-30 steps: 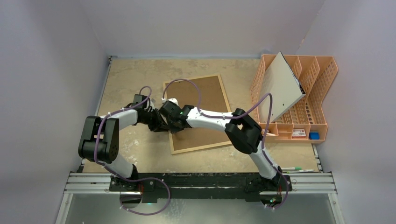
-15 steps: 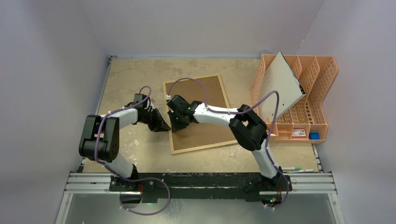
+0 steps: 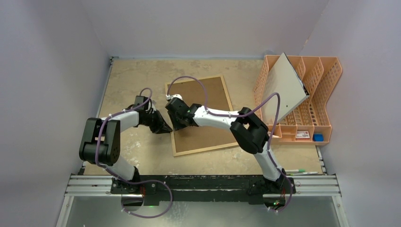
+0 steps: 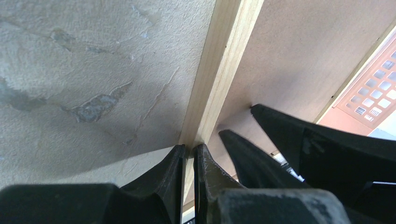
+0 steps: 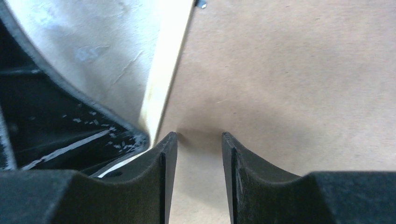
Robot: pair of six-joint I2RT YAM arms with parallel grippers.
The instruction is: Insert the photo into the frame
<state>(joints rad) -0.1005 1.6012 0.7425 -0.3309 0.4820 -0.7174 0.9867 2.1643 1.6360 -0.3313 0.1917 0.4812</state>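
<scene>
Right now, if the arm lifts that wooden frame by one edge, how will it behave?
Probably the frame stays stiff: thin wood rails around a flat fibreboard back. Likely light for its area, so it may pivot or slide on the table when nudged.

The thin light-wood rectangular frame (image 3: 208, 92) shows a plain brown fibreboard back. The flat table (image 3: 132, 75) is beige, mottled grey. Far right, the latticed orange plastic file rack (image 3: 331, 80) holds a seemingly grey-white flat board (image 3: 283, 90).
</scene>
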